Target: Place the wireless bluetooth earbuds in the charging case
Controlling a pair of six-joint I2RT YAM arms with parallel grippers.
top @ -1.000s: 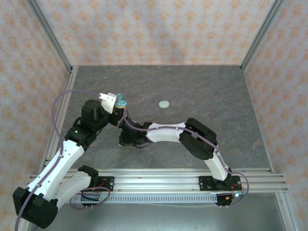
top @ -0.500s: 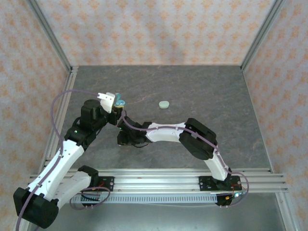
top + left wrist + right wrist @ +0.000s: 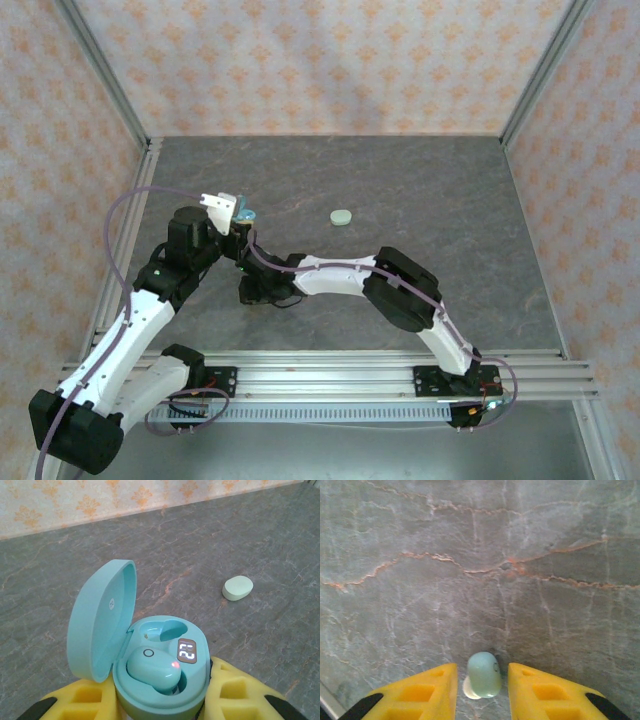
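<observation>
My left gripper [image 3: 160,702] is shut on the charging case [image 3: 160,690], a mint oval with its lid [image 3: 100,620] hinged open to the left. One mint earbud [image 3: 152,667] sits in the case's near slot with a red light on; the far slot [image 3: 162,630] is empty. In the top view the case [image 3: 243,212] is held above the table's left side. My right gripper [image 3: 482,672] points down at the table, open, with a second mint earbud [image 3: 484,674] lying between its yellow fingers [image 3: 427,690], a gap on each side.
A closed pale mint oval case [image 3: 342,216] lies on the grey marbled table [image 3: 440,200], to the right of the held case [image 3: 237,588]. Patterned walls and metal rails [image 3: 130,125] enclose the table. The right arm [image 3: 400,285] reaches left across the near middle.
The right arm has shifted a little to the left, low over the table. The left gripper with the open case has edged slightly left.
</observation>
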